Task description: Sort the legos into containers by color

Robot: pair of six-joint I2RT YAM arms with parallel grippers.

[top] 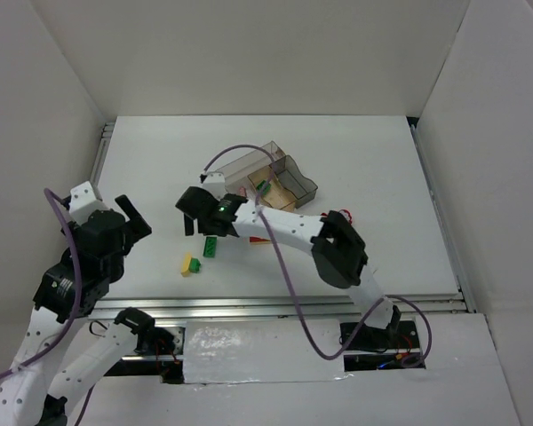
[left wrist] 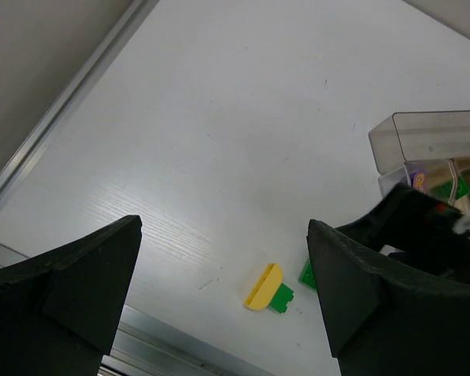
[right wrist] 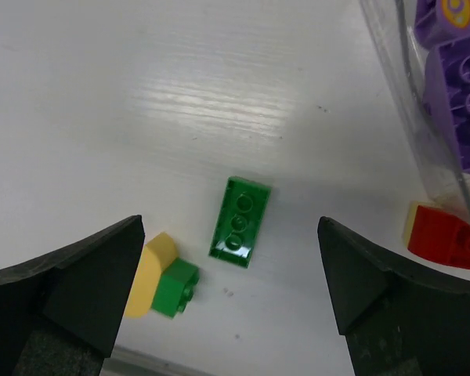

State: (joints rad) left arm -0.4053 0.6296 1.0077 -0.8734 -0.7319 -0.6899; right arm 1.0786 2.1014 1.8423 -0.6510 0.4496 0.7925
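A green lego lies flat on the white table, straight below my open right gripper, which hovers above it with nothing between its fingers. A yellow lego joined to a small green one lies just left of it. A red lego rests against the containers' outer wall. Purple legos sit inside the containers, and a green lego shows in another compartment. My left gripper hangs open and empty to the left, well clear of the yellow-and-green piece.
White walls enclose the table on three sides. A metal rail runs along the near edge, close to the yellow-and-green piece. The right arm stretches across the table in front of the containers.
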